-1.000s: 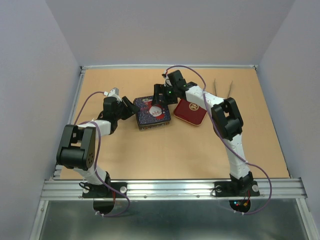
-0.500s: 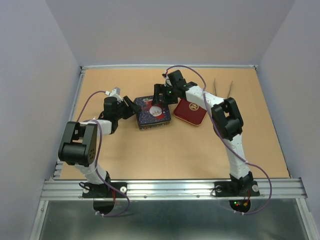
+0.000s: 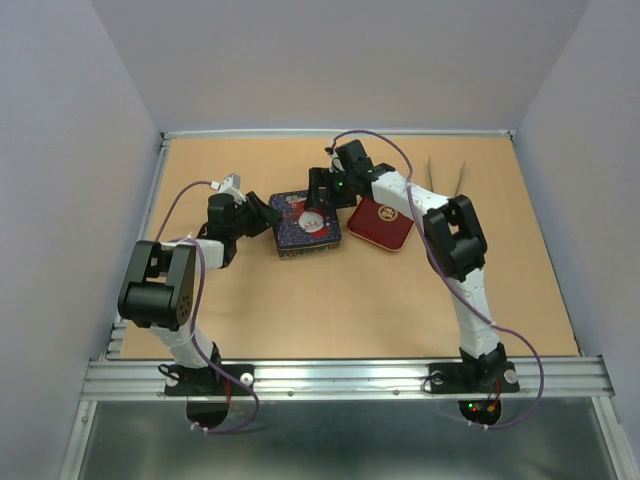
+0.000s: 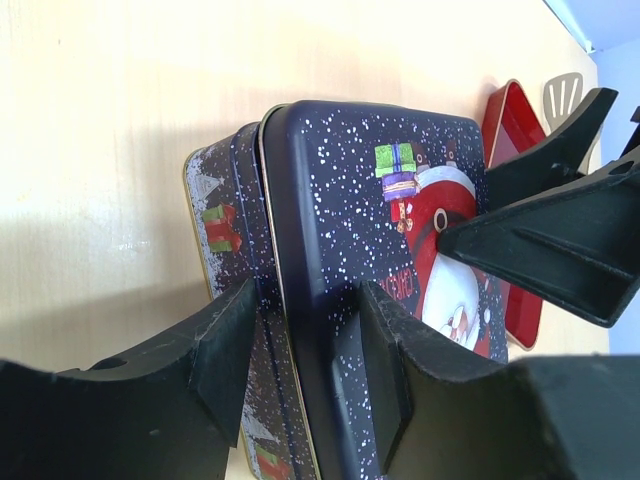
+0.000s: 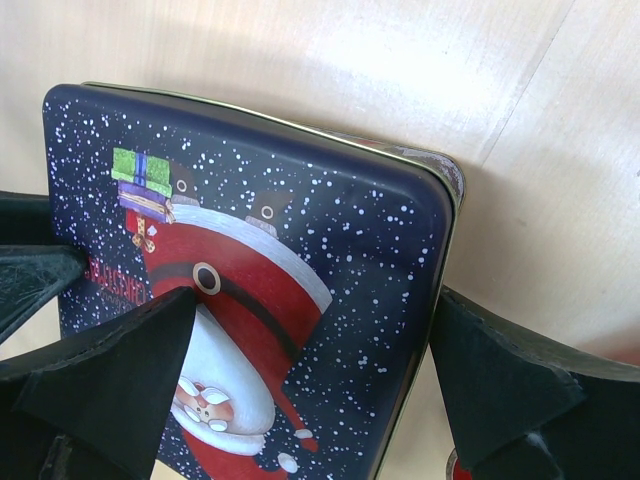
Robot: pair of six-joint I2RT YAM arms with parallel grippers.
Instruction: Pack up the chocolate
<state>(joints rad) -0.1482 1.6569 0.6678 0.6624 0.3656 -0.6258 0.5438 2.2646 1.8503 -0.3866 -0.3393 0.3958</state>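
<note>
Risk first: the lid [image 5: 250,200] of the tin [image 3: 305,226] doesn't look square on its base, and a gold rim shows along one edge in the right wrist view. If you push down with one fingertip off-centre, the lid can cock and jam. The tin could also skid across the table [image 3: 300,310] into the red tray [image 3: 381,222] just beside it. Your left hold is on an edge only, so it may slip off.

No chocolate in view. I'd judge it's under the lid, but I can't confirm.

Your left gripper [image 4: 305,315] sits low, reaching in from the tin's left. Its jaws are pinched across the tin's edge, one finger on the side wall and one over the lid.

Your right gripper [image 5: 312,300] reaches over from the far side with jaws spread wide. One fingertip is on the Santa picture, the other past the tin's edge.
</note>
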